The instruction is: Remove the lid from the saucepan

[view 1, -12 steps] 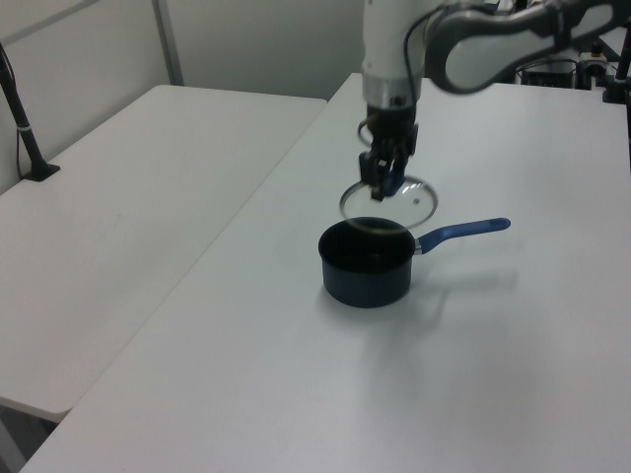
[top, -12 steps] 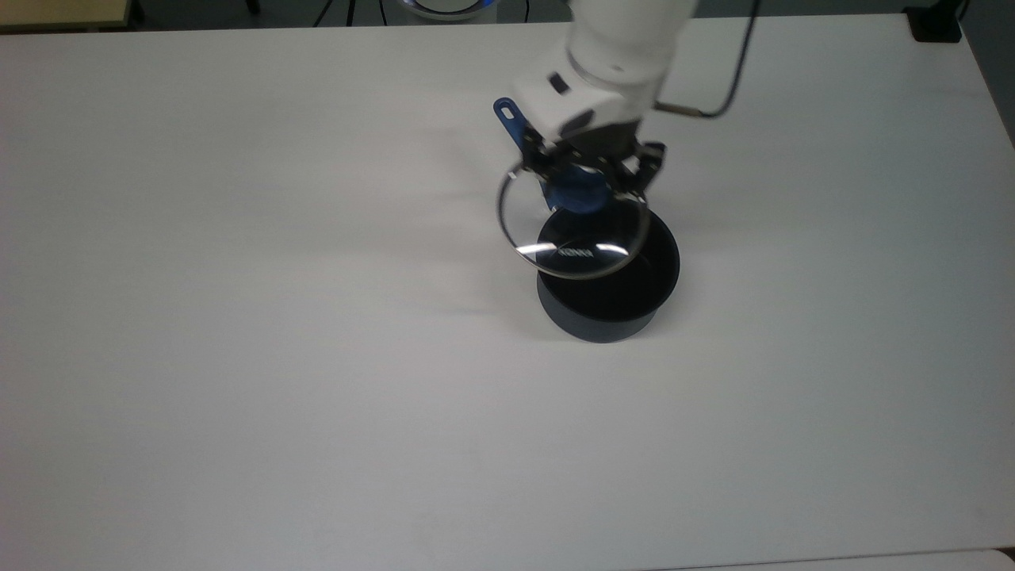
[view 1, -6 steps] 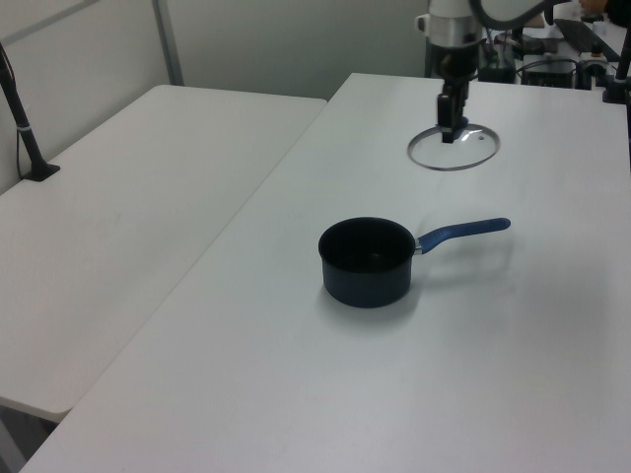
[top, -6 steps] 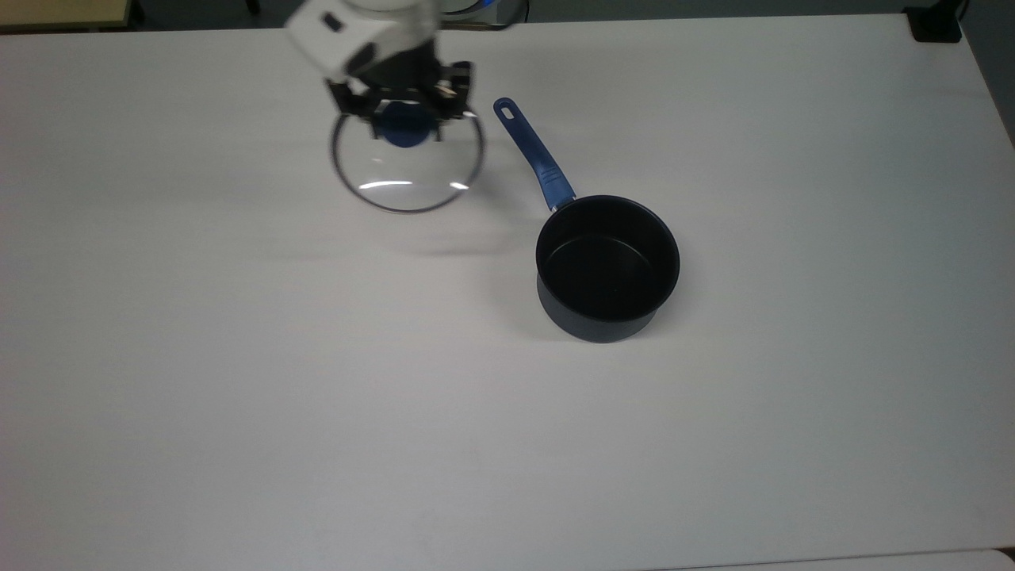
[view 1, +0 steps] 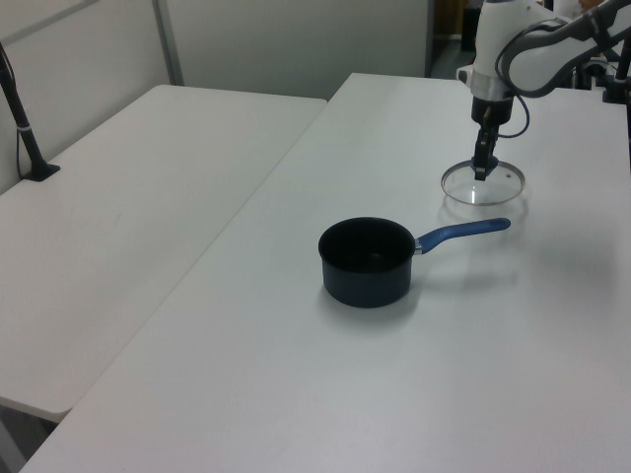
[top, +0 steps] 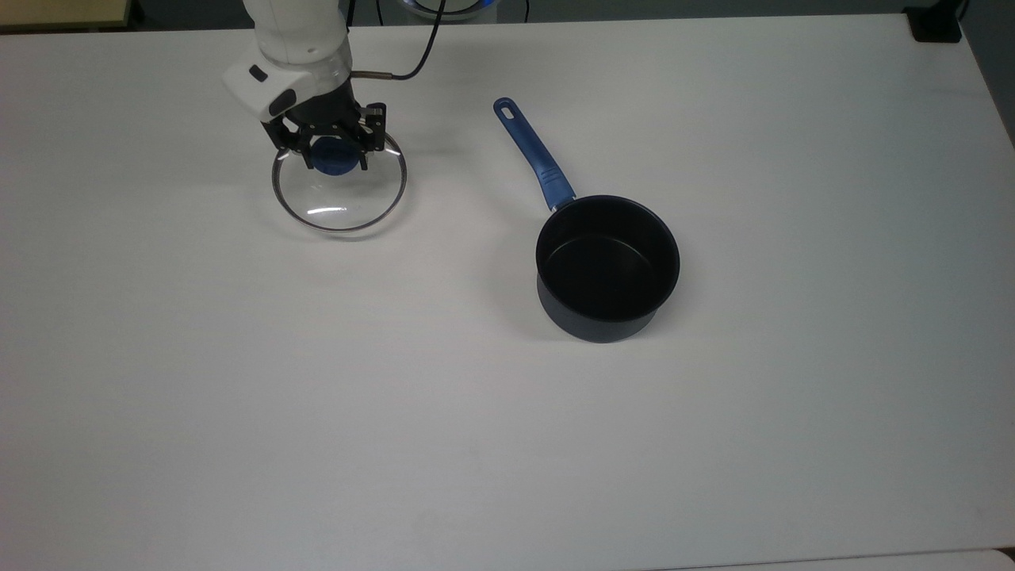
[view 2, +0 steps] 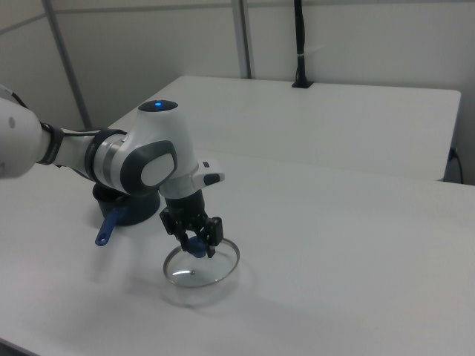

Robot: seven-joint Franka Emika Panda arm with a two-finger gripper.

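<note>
The lid (top: pixel 341 202), a clear glass disc with a metal rim and a blue knob, hangs low over the white table at the top view's upper left. My gripper (top: pixel 334 156) is shut on the knob from above. Whether the lid touches the table I cannot tell. The saucepan (top: pixel 607 266) stands uncovered to the top view's right, its long blue handle (top: pixel 535 155) pointing up-left. In the left view the gripper (view 1: pixel 481 172) holds the lid (view 1: pixel 493 189) behind the saucepan (view 1: pixel 365 261). In the right view the gripper (view 2: pixel 197 247) and lid (view 2: pixel 204 268) are in front; the arm hides part of the saucepan (view 2: pixel 122 213).
The white table (top: pixel 238 396) spreads wide around both objects. A second white table (view 1: pixel 128 197) stands alongside, with a black post (view 1: pixel 25 128) clamped at its edge. A cable (top: pixel 412 55) trails from the arm's wrist.
The gripper carried the lid off the saucepan and far toward the top view's left, then lowered it close to the table. The saucepan stayed put.
</note>
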